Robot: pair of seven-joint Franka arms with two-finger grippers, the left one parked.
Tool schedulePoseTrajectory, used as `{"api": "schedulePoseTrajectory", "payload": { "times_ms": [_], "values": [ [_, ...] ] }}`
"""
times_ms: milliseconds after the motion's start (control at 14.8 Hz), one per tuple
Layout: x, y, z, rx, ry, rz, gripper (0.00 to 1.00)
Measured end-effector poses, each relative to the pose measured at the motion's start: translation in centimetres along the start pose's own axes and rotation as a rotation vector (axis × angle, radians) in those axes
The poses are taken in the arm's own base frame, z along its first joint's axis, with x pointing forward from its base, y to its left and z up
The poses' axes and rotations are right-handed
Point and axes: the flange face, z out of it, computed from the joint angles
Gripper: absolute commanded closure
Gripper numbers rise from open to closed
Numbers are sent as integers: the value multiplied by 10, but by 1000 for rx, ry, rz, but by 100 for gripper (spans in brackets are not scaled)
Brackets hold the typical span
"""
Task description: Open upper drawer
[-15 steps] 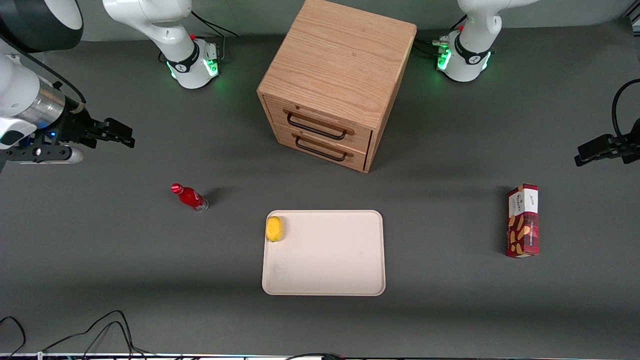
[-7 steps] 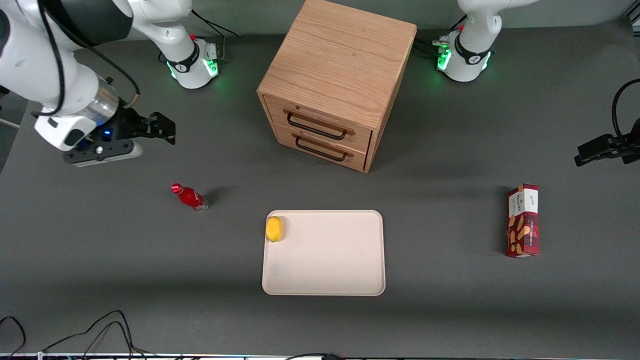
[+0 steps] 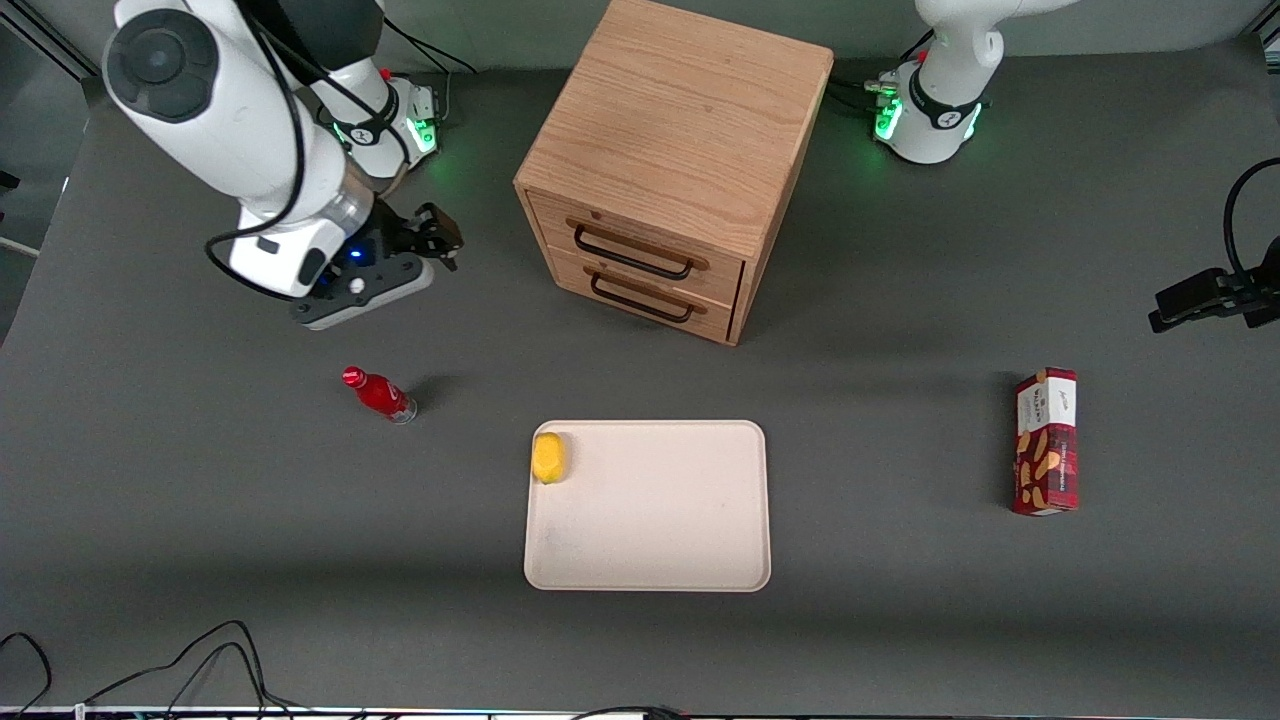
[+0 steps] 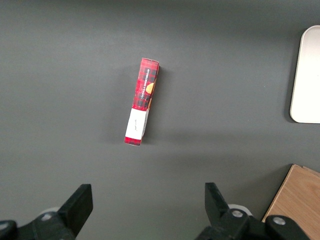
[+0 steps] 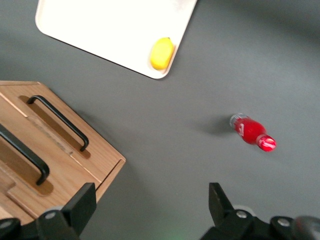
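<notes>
Although the cabinet stands turned a little on the table, its front looks toward the front camera and slightly toward the working arm's end, and both drawers are closed flush. The upper drawer is a wide, shallow box; its long axis runs across the cabinet front, and its thin black handle lies along the same line. The lower drawer sits directly under it with an alike handle.

The gripper hangs above the table beside the cabinet, toward the working arm's end, and it holds nothing. Its two fingers stand wide apart in the right wrist view, with bare table between them. The upper drawer is near the gripper but apart from it: the fingertips point down at the table, and there is a clear gap of table between them and the wood.

A red bottle stands nearer to the front camera than the gripper. The tray lies in front of the drawers, still nearer to the camera, with a yellow fruit in its corner. A red box lies toward the parked arm's end of the table.
</notes>
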Motion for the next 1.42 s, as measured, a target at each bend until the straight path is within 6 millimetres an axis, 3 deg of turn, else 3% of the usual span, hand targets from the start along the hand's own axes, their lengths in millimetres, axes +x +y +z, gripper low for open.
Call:
{"api": "schedulePoseTrajectory", "payload": {
  "times_ms": [541, 1149, 1419],
  "values": [
    [37, -42, 42, 69, -48, -227, 0],
    [35, -139, 97, 119, -109, -606, 0],
    [37, -162, 118, 141, -107, -674, 0]
  ]
}}
